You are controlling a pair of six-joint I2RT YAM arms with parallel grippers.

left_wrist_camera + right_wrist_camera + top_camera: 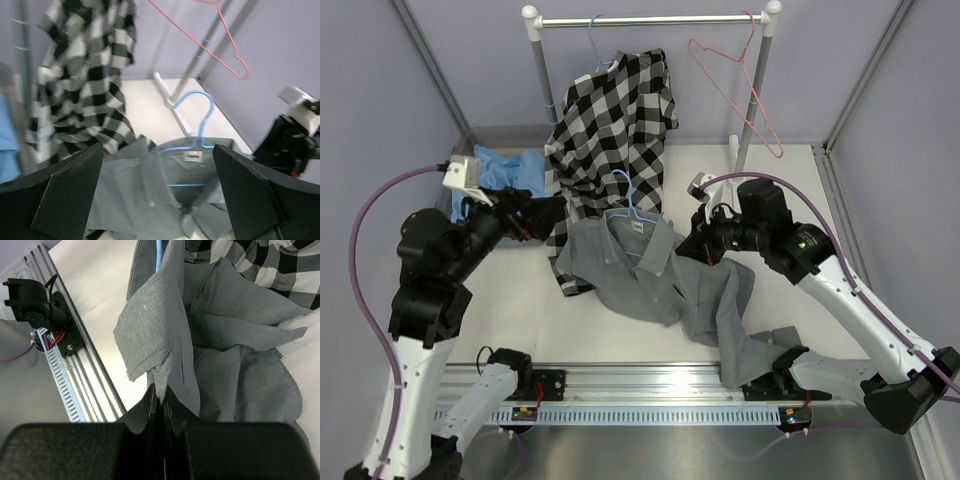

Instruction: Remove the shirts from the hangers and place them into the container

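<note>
Between right gripper [160,399] jaws: grey shirt [150,335] edge, pinched.

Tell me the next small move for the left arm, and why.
Probably ease the open left end effector forward and close it on the light blue hanger at its hook. The right end effector is shut on a fold of the grey shirt, and the hanger sits in that shirt's collar, straight ahead in the left wrist view.

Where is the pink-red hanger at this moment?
In the top view, the pink-red hanger hangs empty on the rack bar at the upper right, to the right of the checked shirt.
</note>
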